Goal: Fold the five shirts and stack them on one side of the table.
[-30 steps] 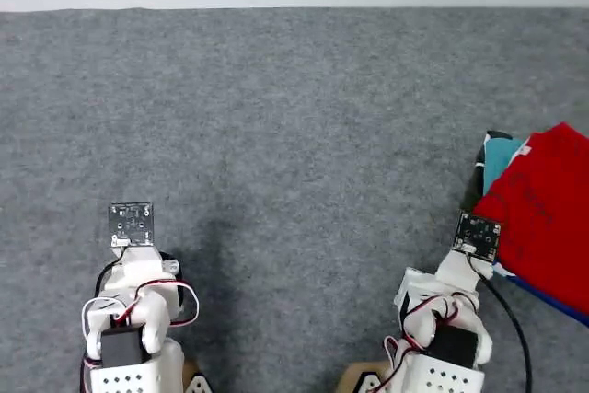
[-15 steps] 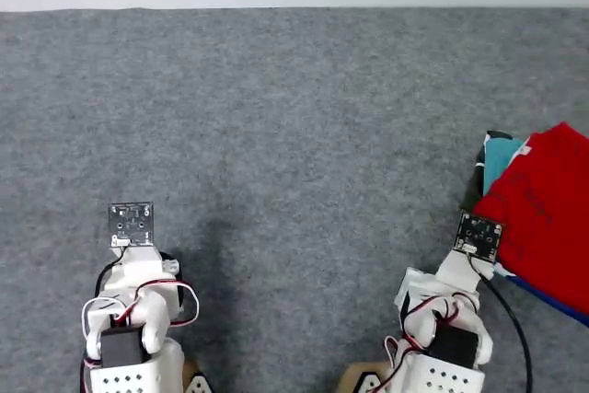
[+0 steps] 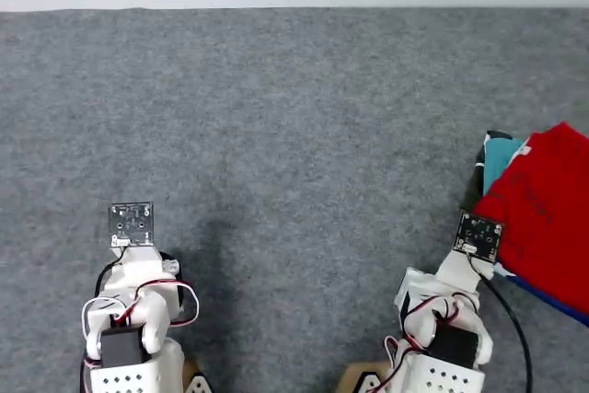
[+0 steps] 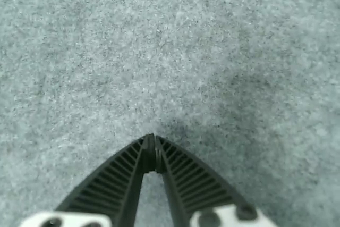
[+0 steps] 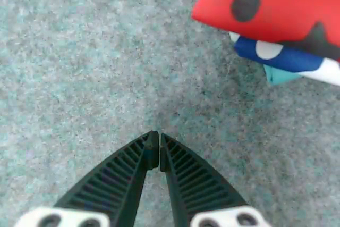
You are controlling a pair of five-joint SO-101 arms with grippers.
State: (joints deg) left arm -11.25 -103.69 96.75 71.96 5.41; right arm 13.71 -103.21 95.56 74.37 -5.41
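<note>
Seen from above, the stack of shirts is lying at the right edge of the desk. A red shirt is sitting on top, a teal shirt is peeking out at the far side, and a blue shirt is edging out underneath on the near side. The right arm is resting at the near edge just beside the stack. The left arm is resting at the near edge too, well apart from the stack, toward the desk's other side.

The right wrist view is taking in the stack's folded edges from low down: red with black marks uppermost, then blue with white dots, with teal showing below. How many shirts are lying in the pile I cannot tell. In that view the right pincer is pointing at the desk's grey covering near the stack without touching it. Its two ribbed black fingers are pressing together at the tips and pinching nothing. The left wrist view is showing the left pincer likewise pressed together over the grey covering, gripping nothing.
</note>
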